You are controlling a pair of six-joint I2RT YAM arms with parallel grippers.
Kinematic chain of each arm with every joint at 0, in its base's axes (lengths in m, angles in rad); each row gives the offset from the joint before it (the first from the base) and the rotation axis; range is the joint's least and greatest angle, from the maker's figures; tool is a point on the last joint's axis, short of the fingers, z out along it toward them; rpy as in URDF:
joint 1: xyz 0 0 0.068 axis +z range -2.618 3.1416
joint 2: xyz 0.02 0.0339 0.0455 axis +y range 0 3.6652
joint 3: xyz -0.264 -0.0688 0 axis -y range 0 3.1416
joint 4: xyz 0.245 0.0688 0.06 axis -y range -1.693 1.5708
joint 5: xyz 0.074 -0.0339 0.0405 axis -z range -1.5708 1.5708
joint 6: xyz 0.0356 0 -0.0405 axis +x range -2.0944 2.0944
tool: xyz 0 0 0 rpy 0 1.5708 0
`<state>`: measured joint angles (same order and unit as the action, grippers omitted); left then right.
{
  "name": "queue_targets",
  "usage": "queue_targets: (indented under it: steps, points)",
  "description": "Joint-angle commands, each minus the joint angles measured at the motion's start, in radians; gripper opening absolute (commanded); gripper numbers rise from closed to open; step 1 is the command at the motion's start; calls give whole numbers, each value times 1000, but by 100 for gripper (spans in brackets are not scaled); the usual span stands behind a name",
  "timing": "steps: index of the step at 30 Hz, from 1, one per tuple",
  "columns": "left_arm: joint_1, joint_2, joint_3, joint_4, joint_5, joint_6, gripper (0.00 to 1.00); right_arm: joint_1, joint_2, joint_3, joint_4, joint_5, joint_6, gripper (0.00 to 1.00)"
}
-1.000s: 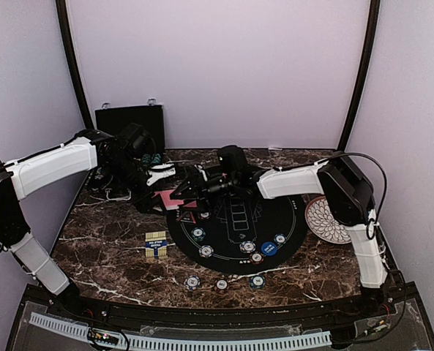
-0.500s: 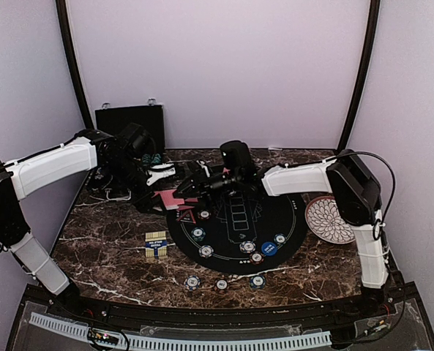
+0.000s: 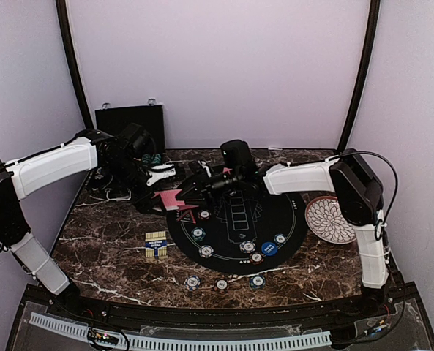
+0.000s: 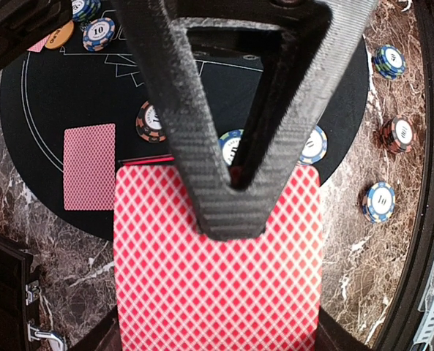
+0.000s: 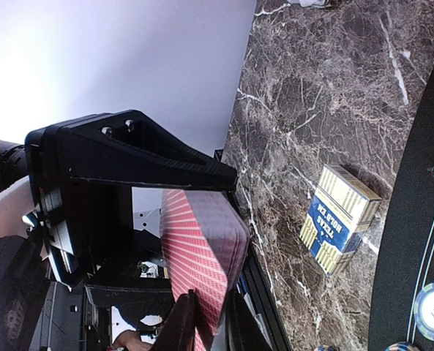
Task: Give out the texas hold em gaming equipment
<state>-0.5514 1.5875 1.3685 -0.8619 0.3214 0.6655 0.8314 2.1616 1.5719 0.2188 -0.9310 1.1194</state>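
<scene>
A deck of red-backed playing cards [image 4: 217, 270] hangs above the table's left middle, with my left gripper [image 4: 231, 212] shut on it. My right gripper [image 5: 209, 325] has reached across from the right, and its two fingers pinch the deck's [image 5: 202, 256] lower edge; how many cards they take I cannot tell. From above, both grippers [image 3: 162, 191] [image 3: 189, 191] meet at the deck [image 3: 171, 197]. At least two red-backed cards lie face down on the round black mat [image 3: 275, 241]. Several striped poker chips [image 3: 247, 246] sit on the mat, others [image 3: 222, 284] near the front edge. An orange disc [image 4: 59, 34] lies on the mat.
A blue-and-yellow card box [image 3: 156, 243] lies on the marble left of the mat. The white patterned plate [image 3: 330, 219] sits at the right edge. The black hard case [image 3: 129, 121] stands open at the back left, with chip stacks [image 3: 152, 158] beside it.
My right gripper's jaws have closed from wide apart onto the deck's edge, and its arm has edged slightly right. The left arm and deck have stayed put.
</scene>
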Motion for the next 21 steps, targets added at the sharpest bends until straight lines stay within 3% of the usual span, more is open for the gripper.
queue_targets:
  steps: [1, 11, 21]
  points:
    - [5, -5, 21, 5, 14, 2, 0, -8, -60, 6, -35, -11, -36, 11]
    - [5, -8, 18, 2, 13, 0, 0, -19, -80, 6, -75, -9, -56, 2]
    - [5, -4, 15, 1, 13, 1, 0, -90, -152, -89, -114, -3, -86, 0]
